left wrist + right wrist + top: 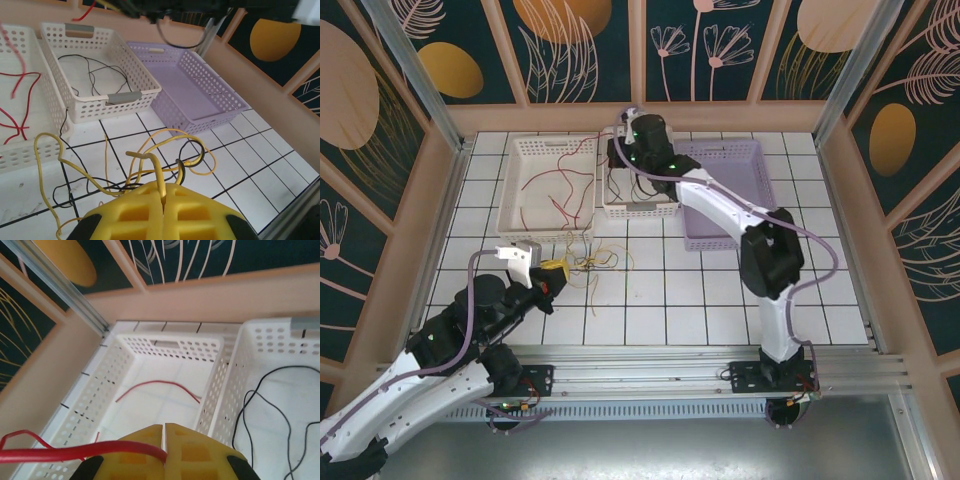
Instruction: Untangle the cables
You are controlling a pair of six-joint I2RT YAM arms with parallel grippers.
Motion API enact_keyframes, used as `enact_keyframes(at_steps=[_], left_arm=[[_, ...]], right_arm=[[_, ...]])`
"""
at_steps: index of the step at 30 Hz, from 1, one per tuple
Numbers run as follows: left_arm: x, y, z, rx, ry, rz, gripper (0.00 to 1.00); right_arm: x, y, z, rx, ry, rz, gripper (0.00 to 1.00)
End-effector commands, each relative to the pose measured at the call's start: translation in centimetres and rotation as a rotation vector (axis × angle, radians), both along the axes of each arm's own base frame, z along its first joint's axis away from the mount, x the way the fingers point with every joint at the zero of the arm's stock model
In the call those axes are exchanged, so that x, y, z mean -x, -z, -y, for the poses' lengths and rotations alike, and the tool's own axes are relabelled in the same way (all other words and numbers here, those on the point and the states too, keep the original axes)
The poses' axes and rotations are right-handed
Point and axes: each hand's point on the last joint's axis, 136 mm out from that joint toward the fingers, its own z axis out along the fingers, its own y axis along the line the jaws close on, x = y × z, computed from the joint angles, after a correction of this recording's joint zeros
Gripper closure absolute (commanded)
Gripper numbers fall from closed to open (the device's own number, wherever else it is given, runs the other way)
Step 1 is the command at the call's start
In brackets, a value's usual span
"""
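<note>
On a white tiled counter (720, 290) ringed by botanical panels (580, 50), red wires (545, 185) lie in a large white perforated basket (508, 190) and black wires (90, 75) in a smaller white basket (135, 80). The right tool (164, 430), clamped closed, grips a red wire (75, 452) above the smaller basket. The left tool (162, 195), also closed, pinches a yellow wire (157, 170) from the unsorted yellow-and-black tangle (590, 262).

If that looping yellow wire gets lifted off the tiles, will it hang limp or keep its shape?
Probably in between: the yellow wire stands in springy arches above the tiles, so it likely keeps some curl while sagging. It looks thin, so probably almost weightless. A black wire crosses through its loops, so lifting may drag that along.
</note>
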Motion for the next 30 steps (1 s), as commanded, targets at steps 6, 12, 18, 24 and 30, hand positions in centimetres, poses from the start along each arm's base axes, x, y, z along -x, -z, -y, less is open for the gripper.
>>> enact_keyframes(at_steps=[6,12,18,24,30], left_arm=[[0.1,-0.9,0.4,0.026,0.025,0.035,1.0],[0.2,-1.0,0.4,0.031,0.029,0.039,1.0],[0.2,-0.9,0.5,0.028,0.035,0.037,1.0],[0.2,-0.9,0.6,0.028,0.038,0.037,1.0],[0.2,-0.9,0.6,0.028,0.037,0.037,1.0]], right_arm=[[-1.2,4.3,-6.1,0.118,-0.099,-0.071,1.0],[-0.9,7.6,-9.3,0.14,-0.166,-0.102,1.0],[0.2,11.2,-10.9,0.134,-0.239,-0.164,1.0],[2.0,12.5,-12.4,0.165,-0.316,-0.159,0.98],[2.2,12.6,-12.3,0.203,-0.312,-0.147,0.79]])
